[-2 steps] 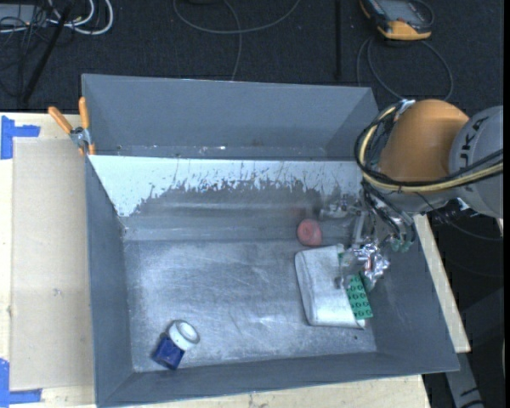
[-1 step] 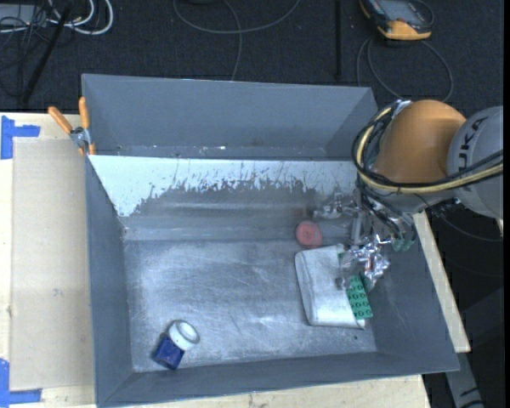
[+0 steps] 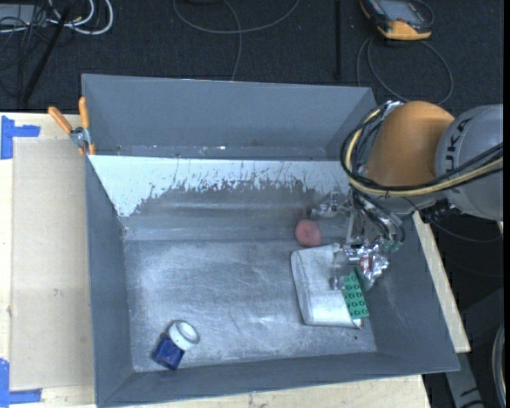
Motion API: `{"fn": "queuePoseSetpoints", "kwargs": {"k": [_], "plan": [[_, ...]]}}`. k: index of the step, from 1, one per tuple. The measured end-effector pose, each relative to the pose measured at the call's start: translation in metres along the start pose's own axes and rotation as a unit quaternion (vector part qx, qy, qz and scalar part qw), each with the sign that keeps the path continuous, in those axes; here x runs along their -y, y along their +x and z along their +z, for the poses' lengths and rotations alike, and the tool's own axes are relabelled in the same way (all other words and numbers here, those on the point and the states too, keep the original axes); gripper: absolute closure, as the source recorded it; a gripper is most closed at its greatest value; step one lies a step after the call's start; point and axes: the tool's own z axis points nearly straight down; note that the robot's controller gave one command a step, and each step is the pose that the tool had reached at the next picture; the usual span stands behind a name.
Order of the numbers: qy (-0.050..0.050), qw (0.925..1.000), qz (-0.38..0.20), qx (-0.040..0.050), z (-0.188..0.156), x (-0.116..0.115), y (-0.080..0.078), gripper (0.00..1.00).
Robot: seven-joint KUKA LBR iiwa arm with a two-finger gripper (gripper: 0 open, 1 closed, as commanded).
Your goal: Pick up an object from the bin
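brick, green studded plastic, against flat white block; round pink ball near; gripper over brick, opening unclear.

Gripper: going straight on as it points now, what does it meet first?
Probably the green studded block at the right edge of the white flat pad, just below the gripper; depth is unclear.

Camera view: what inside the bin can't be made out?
Green studded brick: upper end hidden under the tool, camera view.
White flat block: right edge covered by brick and tool.
Blue-and-white container, front left: too small to identify.
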Motion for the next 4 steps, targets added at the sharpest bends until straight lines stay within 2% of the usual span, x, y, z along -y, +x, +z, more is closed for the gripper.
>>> {"fn": "queuePoseSetpoints", "kwargs": {"k": [1, 2, 3, 4], "plan": [[0.000, 0.9734, 0.229, -0.0005, -0.001, 0.024, 0.016, 0.00], [0.005, 0.9850, 0.173, -0.0023, 0.011, 0.037, 0.032, 0.00], [0.000, 0.9964, 0.085, 0.0045, 0.016, 0.054, 0.067, 0.00], [0.000, 0.9964, 0.084, 0.0011, 0.015, 0.054, 0.067, 1.00]]}}
